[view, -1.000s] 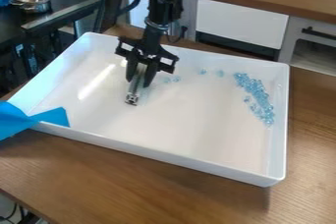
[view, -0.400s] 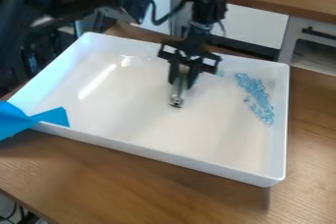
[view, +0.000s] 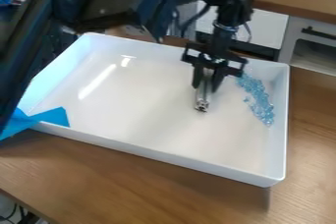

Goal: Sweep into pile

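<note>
The sweeping itself looks to be in hand: the gripper (view: 207,87) is over the right half of the white tray (view: 154,154), its fingers closed on a slim metal tool (view: 203,99) that slants down toward the tray floor. The blue beads (view: 260,101) lie in a loose strip beside the tray's right edge, running from near the far right corner toward the near right one. The next move probably calls for keeping the tool low and pushing toward that edge, then working along the strip's ends to draw them into a tighter heap.
</note>
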Controlling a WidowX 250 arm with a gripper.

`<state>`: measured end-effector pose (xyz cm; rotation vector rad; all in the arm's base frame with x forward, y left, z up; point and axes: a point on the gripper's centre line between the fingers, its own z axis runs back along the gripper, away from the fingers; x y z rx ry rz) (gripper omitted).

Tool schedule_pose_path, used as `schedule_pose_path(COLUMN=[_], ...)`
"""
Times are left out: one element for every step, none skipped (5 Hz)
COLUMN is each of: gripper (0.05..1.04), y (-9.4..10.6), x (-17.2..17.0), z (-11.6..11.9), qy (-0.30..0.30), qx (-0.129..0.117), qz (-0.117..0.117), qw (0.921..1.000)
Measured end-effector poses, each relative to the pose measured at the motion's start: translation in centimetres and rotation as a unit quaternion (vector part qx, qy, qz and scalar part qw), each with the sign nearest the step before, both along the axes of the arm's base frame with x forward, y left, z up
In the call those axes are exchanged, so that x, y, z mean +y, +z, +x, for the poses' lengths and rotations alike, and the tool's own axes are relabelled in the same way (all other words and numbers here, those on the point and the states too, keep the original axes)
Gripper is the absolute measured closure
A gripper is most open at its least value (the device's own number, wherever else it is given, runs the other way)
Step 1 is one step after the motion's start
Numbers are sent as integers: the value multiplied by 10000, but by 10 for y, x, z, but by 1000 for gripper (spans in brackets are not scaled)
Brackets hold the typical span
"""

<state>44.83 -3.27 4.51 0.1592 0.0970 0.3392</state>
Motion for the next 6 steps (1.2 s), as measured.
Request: schedule_pose_path(gripper=[704,704,704,704,704,704], y=[1,4,17,12,54,82], x=[-31,-50,-60,-55,-15,52], z=[5,11,15,8,-8,-28], qy=[-260,-338,-379,-497,-444,-261], qx=[-96,-105,-194,-69,-257,-347], qz=[-63,-176,-287,-426,-674,-764], qw=[9996,9992,9987,9978,9964,9961])
